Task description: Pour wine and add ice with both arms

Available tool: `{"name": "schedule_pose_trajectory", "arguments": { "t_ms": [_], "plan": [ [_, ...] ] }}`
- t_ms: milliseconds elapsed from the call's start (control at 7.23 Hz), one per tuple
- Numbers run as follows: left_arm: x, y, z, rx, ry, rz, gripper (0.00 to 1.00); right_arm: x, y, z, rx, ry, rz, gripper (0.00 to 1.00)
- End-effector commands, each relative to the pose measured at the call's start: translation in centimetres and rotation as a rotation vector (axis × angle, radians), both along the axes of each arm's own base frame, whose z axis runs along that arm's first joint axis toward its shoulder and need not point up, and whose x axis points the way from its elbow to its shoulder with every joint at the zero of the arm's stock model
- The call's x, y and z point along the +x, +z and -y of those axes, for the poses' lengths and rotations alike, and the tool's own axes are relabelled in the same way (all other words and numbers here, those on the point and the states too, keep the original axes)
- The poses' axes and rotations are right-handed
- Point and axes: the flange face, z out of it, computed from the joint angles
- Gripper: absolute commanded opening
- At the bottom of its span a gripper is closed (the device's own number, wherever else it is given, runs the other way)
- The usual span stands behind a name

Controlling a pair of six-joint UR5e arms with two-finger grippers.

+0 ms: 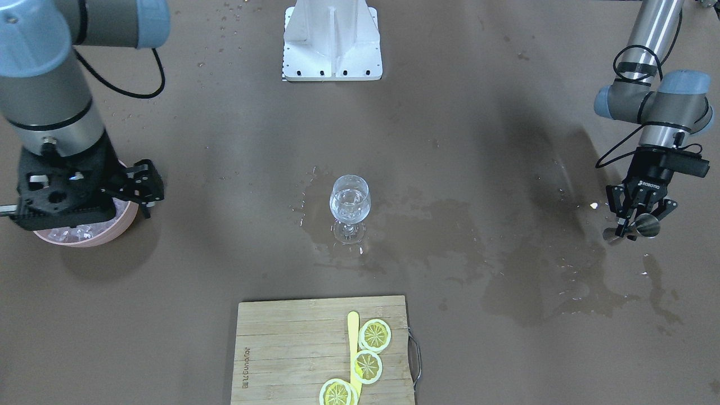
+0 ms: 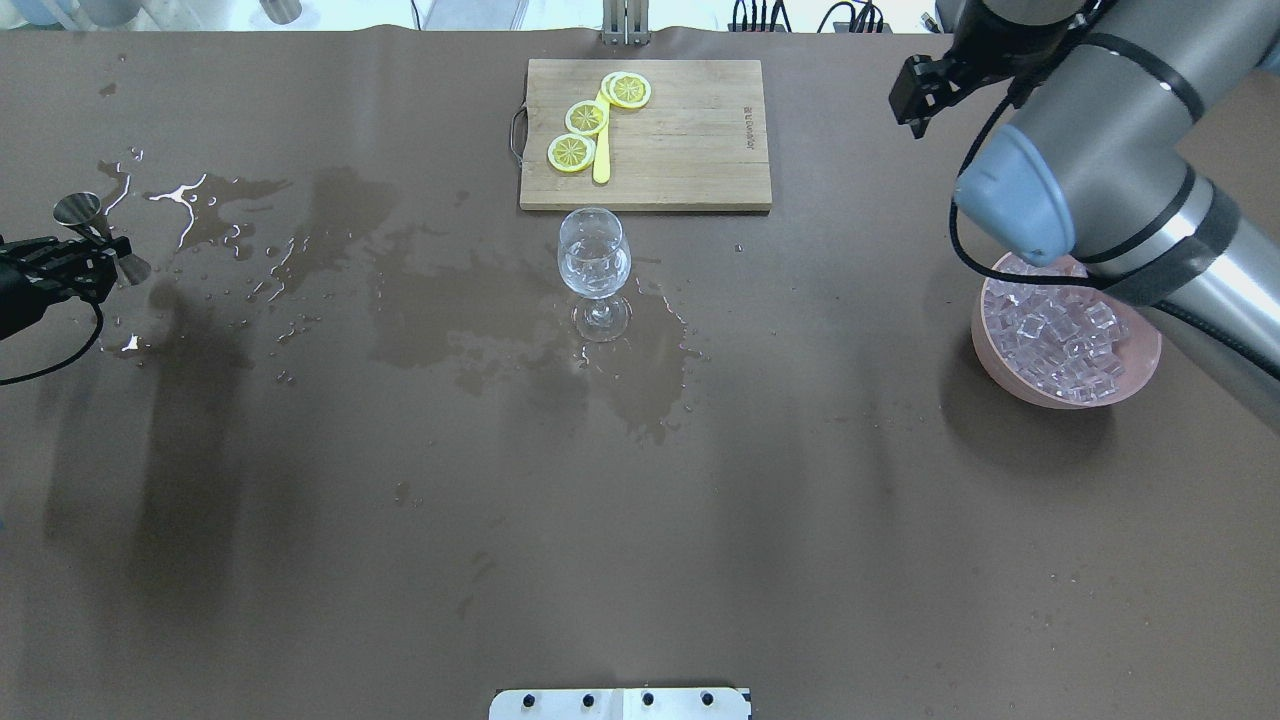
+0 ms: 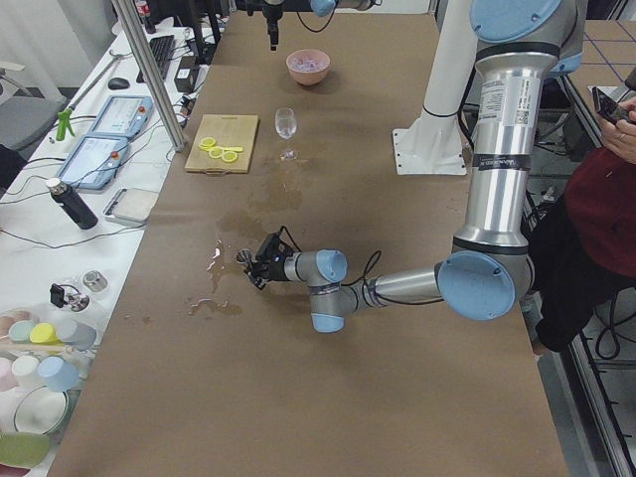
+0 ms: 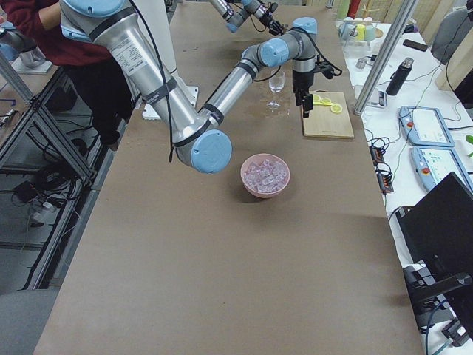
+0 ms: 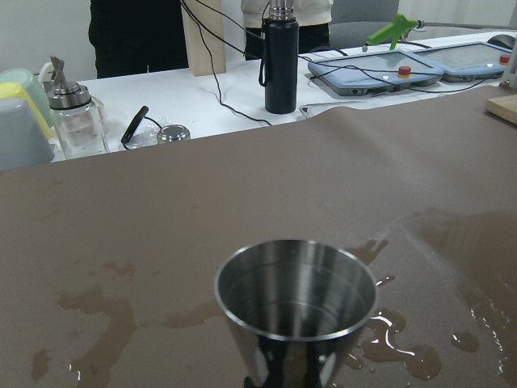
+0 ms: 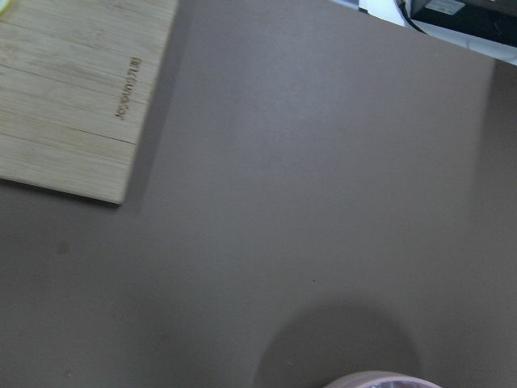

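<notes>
The wine glass (image 1: 349, 202) (image 2: 594, 262) stands upright mid-table on a wet patch, with clear, glinting contents; I cannot tell liquid from cubes. The ice (image 2: 1060, 330) fills a pink bowl (image 2: 1130, 385) (image 1: 126, 222). My left gripper (image 2: 100, 252) (image 1: 631, 226) is shut on a steel jigger (image 2: 79, 211) (image 5: 296, 301) low over the table's far left; its cup looks empty. My right gripper (image 2: 915, 100) (image 1: 147, 188) is open and empty, raised above the table between the bowl and the cutting board. Its fingers do not show in the right wrist view.
A bamboo cutting board (image 2: 690, 140) (image 1: 281, 349) (image 6: 65, 105) with lemon slices (image 2: 586, 117) and a yellow stick lies beyond the glass. Spilled puddles (image 2: 200, 195) spread near the left gripper and around the glass. The white base block (image 1: 333, 50) is at the robot's side.
</notes>
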Motion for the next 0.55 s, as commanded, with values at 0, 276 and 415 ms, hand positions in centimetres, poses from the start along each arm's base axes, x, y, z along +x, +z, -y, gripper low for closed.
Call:
{"name": "schedule_pose_trajectory", "arguments": {
  "t_ms": [0, 276, 415],
  "plan": [
    [0.1, 0.1, 0.0, 0.001, -0.001, 0.005, 0.12, 7.8, 9.9, 0.7, -0.098, 0.063, 0.083, 1.0],
    [0.0, 0.2, 0.0, 0.003, -0.006, 0.01, 0.27, 13.4, 18.3, 3.3, -0.168, 0.031, 0.158, 1.0],
    [0.1, 0.1, 0.1, 0.005, -0.006, 0.009, 0.28, 14.9, 21.1, 4.1, -0.211, 0.049, 0.146, 1.0]
  ]
}}
